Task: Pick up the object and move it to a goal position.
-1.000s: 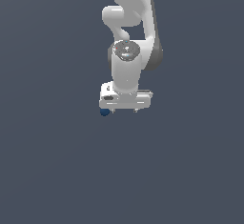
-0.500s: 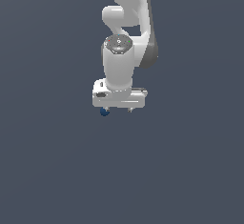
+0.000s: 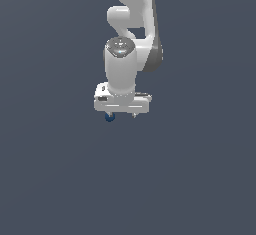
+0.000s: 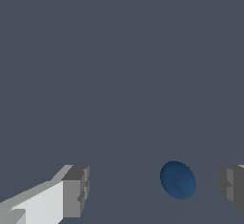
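Note:
The object (image 3: 109, 117) is a tiny dark blue ball peeking out under the white gripper's end toward the exterior view's left. In the wrist view the object (image 4: 177, 179) lies between the two grey fingertips, much closer to one of them (image 4: 232, 188) than to the other (image 4: 76, 191), touching neither. The gripper (image 4: 153, 190) is open, its jaws wide apart around the ball. From outside, the gripper (image 3: 121, 115) hangs straight down from the white arm, and its fingers are mostly hidden by the hand's body.
A plain dark grey surface (image 3: 190, 179) fills both views. Nothing else shows besides the white arm (image 3: 129, 24) rising out of the exterior view at the top.
The arm has moved toward the exterior view's left, bringing the gripper over the ball. The ball has stayed where it was.

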You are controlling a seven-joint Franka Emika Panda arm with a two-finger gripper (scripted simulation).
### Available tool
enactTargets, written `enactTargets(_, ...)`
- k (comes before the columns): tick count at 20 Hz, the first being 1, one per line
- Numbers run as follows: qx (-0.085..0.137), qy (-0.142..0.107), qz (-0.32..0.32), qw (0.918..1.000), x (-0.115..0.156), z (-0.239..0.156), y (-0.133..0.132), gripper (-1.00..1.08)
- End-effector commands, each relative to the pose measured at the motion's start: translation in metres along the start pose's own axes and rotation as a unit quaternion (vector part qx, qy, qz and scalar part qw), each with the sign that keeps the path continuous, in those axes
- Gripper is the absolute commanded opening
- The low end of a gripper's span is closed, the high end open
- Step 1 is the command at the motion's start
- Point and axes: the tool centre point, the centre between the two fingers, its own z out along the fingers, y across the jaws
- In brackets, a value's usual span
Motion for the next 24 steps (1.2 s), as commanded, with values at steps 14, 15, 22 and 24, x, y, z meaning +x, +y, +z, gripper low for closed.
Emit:
enactTargets(14,0.009,-0.005,0.175,0.9845,-0.064,0.072,0.060,1.00)
enactTargets(15,0.010,-0.005,0.184,0.9828,-0.068,0.076,0.063,1.00)
enactTargets(22,0.009,-0.005,0.223,0.9748,-0.085,0.089,0.075,1.00)
enactTargets(24,0.009,-0.006,0.225,0.9743,-0.086,0.090,0.076,1.00)
